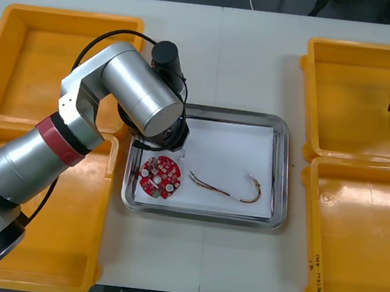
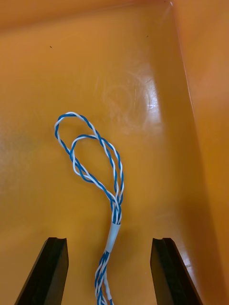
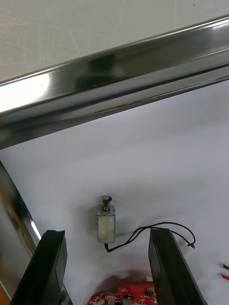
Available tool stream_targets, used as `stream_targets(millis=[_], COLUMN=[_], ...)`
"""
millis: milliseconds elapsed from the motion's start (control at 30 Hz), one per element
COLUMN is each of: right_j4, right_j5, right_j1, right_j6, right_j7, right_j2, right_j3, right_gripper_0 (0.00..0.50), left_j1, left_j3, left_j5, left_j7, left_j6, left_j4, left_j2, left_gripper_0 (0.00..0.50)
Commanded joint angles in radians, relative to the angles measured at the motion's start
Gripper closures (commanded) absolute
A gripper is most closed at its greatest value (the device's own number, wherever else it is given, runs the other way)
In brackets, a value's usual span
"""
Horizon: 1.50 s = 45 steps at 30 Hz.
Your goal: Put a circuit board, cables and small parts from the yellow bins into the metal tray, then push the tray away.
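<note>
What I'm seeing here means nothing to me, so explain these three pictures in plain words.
This is a two-armed robot at a light table. The wide picture looks down from above its arms; the two upright ones come from cameras on its wrists. The left pincer, open, hangs low over the shiny metal tray, above a small metal part with a thin black wire. The tray also holds a round red circuit board and a red and yellow cable. The right pincer, open too, hovers in a yellow bin above a twisted blue and white cable. Nothing is held.
</note>
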Motion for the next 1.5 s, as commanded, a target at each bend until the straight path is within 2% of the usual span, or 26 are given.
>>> stream_targets(millis=[33,333,600,900,1133,1333,1500], right_j4=[-0.013,0.025,0.033,0.033,0.033,0.032,0.033], right_j5=[0.011,-0.014,-0.017,-0.072,-0.108,-0.137,-0.164], right_j1=[-0.052,-0.042,-0.034,-0.014,0.009,0.029,0.046], right_j6=[-0.013,-0.041,-0.053,-0.08,-0.105,-0.119,-0.126], right_j7=[0.029,0.036,0.034,0.042,0.057,0.069,0.077], right_j2=[-0.051,-0.051,-0.042,-0.038,-0.038,-0.038,-0.038], right_j3=[-0.014,-0.014,-0.014,-0.006,-0.006,-0.006,-0.006], right_gripper_0=[0.0,0.0,0.0,0.0,0.0,0.0,0.0], left_j1=[-0.056,-0.131,-0.172,-0.172,-0.179,-0.186,-0.192], left_j3=[0.022,0.15,0.253,0.324,0.405,0.473,0.514], left_j5=[0.021,0.108,0.115,0.113,0.102,0.049,-0.004], left_j7=[0.023,-0.003,-0.084,-0.127,-0.168,-0.267,-0.31], left_j6=[0.084,0.258,0.356,0.357,0.356,0.342,0.285], left_j4=[-0.05,-0.079,-0.082,-0.079,-0.027,0.059,0.131], left_j2=[0.002,0.022,0.051,0.095,0.132,0.152,0.164], left_gripper_0=[0.0,0.0,0.0,0.0,0.0,0.0,0.0])
